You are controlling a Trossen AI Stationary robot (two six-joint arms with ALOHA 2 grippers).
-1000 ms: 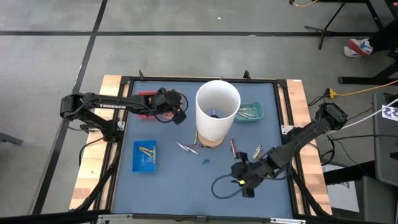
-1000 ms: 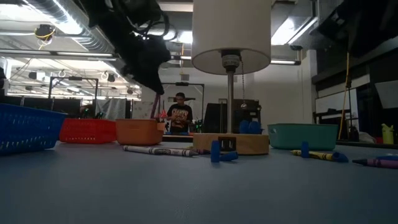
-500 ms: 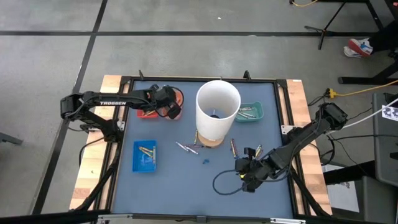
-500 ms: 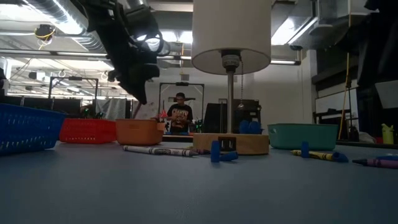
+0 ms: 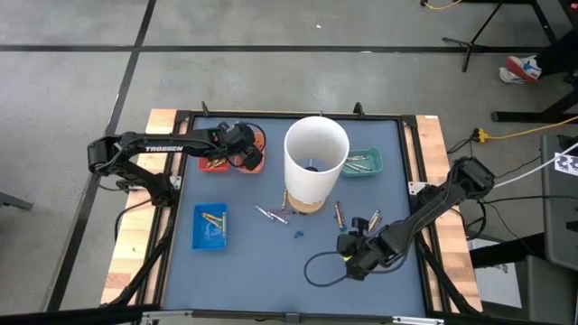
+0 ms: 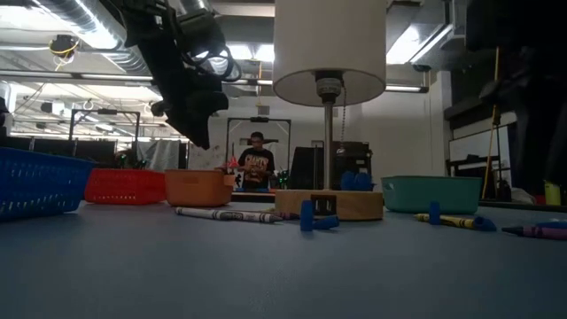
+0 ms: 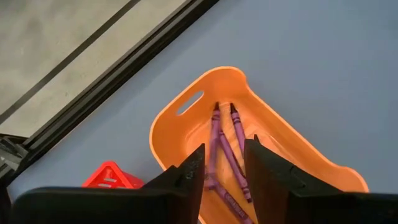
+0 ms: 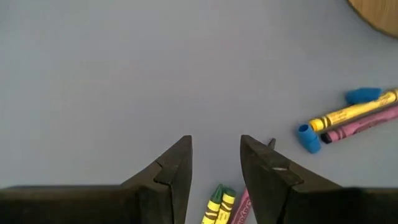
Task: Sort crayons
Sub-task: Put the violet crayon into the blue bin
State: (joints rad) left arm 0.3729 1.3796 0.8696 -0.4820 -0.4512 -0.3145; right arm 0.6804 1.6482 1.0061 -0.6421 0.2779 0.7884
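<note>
Orange tray (image 7: 186,134) holds purple crayons (image 7: 219,149); my left gripper (image 7: 224,163) hovers above, jaws spread. Right gripper (image 8: 214,163) spread near yellow crayons (image 8: 217,202).

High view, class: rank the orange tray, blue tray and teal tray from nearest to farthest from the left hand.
1. Orange tray, directly under the left hand.
2. Blue tray, nearer the front edge.
3. Teal tray, beyond the white cylinder.

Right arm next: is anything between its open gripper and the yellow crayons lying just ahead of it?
Nothing visible. The right gripper, fingers open, has only bare blue mat between it and the pair of yellow crayons; a pink crayon lies right beside them.
</note>
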